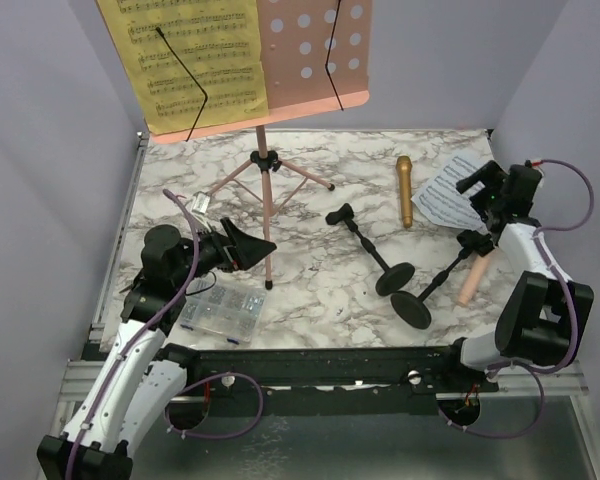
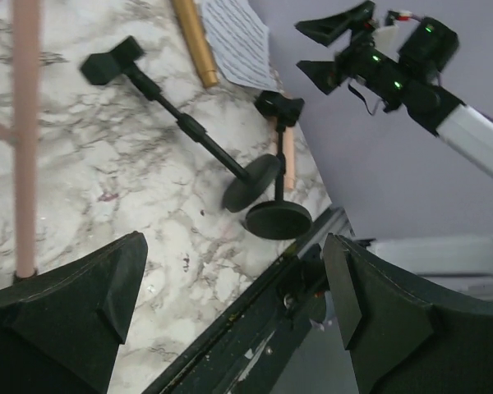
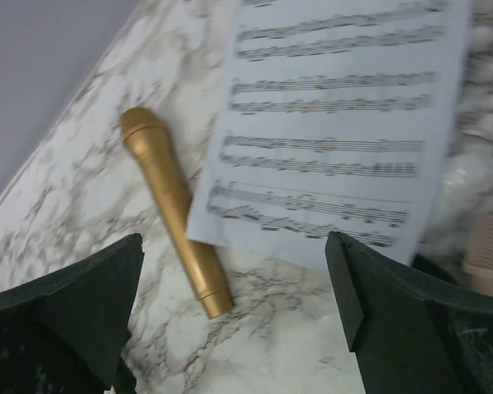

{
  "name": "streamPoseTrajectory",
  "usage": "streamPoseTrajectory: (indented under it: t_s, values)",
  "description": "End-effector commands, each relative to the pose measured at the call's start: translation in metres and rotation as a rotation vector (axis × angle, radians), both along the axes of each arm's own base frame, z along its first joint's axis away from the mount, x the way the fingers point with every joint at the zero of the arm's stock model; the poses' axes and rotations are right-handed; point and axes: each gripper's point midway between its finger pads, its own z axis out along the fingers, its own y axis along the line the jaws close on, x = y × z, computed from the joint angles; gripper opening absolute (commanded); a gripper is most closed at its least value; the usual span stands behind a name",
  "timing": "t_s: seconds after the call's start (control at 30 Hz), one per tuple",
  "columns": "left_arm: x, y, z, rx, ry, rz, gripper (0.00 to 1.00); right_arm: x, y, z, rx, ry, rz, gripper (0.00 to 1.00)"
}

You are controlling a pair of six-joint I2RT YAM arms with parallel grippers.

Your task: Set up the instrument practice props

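I am reading the overhead view as a clock, with twelve at the far wall. The pink perforated music rack on tripod legs (image 1: 315, 50) is standing upright at about eleven o'clock on the marble-patterned tabletop (image 1: 320, 290). A yellow sheet-music page (image 1: 195, 60) is resting on the left half of its desk. The left gripper (image 1: 242, 245) is hovering at nine o'clock, just beside the rack's near leg. Its fingers (image 2: 74, 312) are standing wide apart and are holding nothing. At about eight o'clock, under that arm, a clear plastic compartment box (image 1: 220, 310) is lying flat.

The slim gold microphone (image 1: 405, 190) is lying at two o'clock, its length running twelve to six. A white sheet-music page (image 1: 448, 192) is lying just on its three o'clock side, and one corner is touching the microphone's handle. The right gripper (image 1: 475, 200) is hanging over that page, its fingers (image 3: 411, 320) spread wide with nothing between them.

At four o'clock I am seeing two stands tipped on their sides, bases close together; I cannot tell whether the bases are touching. The left black round-based mic holder (image 1: 368, 245) is pointing its clip toward eleven. The right black round-based mic holder (image 1: 440, 278) is pointing its clip toward two. The pale pink microphone (image 1: 472, 282) is lying right against that clip. I cannot tell whether the clip is clamping it.
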Motion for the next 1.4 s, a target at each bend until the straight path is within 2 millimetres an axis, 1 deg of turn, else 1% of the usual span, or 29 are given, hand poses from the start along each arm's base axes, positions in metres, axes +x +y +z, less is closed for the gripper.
streamPoseTrajectory:
  t_s: [0.0, 0.13, 0.17, 0.23, 0.27, 0.33, 0.4, 0.47, 0.53, 0.6, 0.67, 0.73, 0.83, 0.97, 1.07, 1.17, 1.27, 1.3, 1.37]
  values:
    - [-0.019, -0.028, 0.040, -0.012, -0.165, -0.135, 0.96, -0.030, -0.052, -0.031, 0.113, 0.197, -0.259, 1.00]
    - [-0.030, -0.049, 0.058, 0.014, -0.254, -0.237, 0.96, -0.038, -0.102, -0.038, 0.043, 0.216, -0.435, 1.00]
    - [-0.031, -0.054, 0.061, 0.023, -0.269, -0.261, 0.96, -0.041, -0.116, -0.041, 0.058, 0.221, -0.468, 1.00]
    - [-0.036, -0.067, 0.067, 0.032, -0.286, -0.323, 0.96, -0.047, -0.137, -0.051, 0.148, 0.222, -0.486, 1.00]
    - [-0.040, -0.074, 0.071, 0.033, -0.296, -0.353, 0.96, -0.046, -0.139, -0.053, 0.205, 0.207, -0.441, 1.00]
    - [-0.045, -0.088, 0.072, 0.041, -0.303, -0.408, 0.96, -0.040, -0.144, -0.052, 0.228, 0.164, -0.381, 0.99]
    - [-0.052, -0.104, 0.071, 0.050, -0.310, -0.449, 0.96, -0.034, -0.143, -0.054, 0.255, 0.149, -0.340, 0.99]
    - [-0.060, -0.121, 0.068, 0.062, -0.316, -0.480, 0.96, -0.028, -0.140, -0.062, 0.286, 0.138, -0.312, 0.98]
    - [-0.067, -0.138, 0.066, 0.070, -0.321, -0.492, 0.96, -0.023, -0.134, -0.073, 0.331, 0.148, -0.287, 0.96]
    - [-0.079, -0.155, 0.063, 0.080, -0.324, -0.517, 0.96, -0.013, -0.132, -0.074, 0.334, 0.113, -0.231, 0.94]
    - [-0.092, -0.169, 0.060, 0.097, -0.333, -0.545, 0.96, -0.009, -0.135, -0.081, 0.324, 0.106, -0.231, 0.94]
    - [-0.101, -0.181, 0.056, 0.117, -0.345, -0.564, 0.96, -0.005, -0.136, -0.086, 0.326, 0.103, -0.220, 0.94]
    - [-0.107, -0.193, 0.053, 0.143, -0.358, -0.574, 0.96, 0.003, -0.129, -0.096, 0.368, 0.107, -0.183, 0.87]
    - [-0.106, -0.201, 0.063, 0.153, -0.400, -0.552, 0.96, 0.015, -0.114, -0.104, 0.393, 0.100, -0.136, 0.82]
    - [-0.100, -0.205, 0.077, 0.168, -0.454, -0.539, 0.96, 0.025, -0.103, -0.111, 0.445, 0.105, -0.106, 0.76]
    - [-0.093, -0.210, 0.095, 0.195, -0.518, -0.533, 0.96, 0.035, -0.098, -0.112, 0.472, 0.094, -0.088, 0.69]
    - [-0.083, -0.219, 0.103, 0.244, -0.603, -0.528, 0.96, 0.044, -0.093, -0.116, 0.471, 0.095, -0.065, 0.63]
    - [-0.077, -0.221, 0.105, 0.265, -0.630, -0.516, 0.97, 0.047, -0.091, -0.118, 0.476, 0.097, -0.054, 0.59]
    - [-0.066, -0.227, 0.108, 0.305, -0.668, -0.487, 0.97, 0.053, -0.086, -0.121, 0.475, 0.092, -0.033, 0.46]
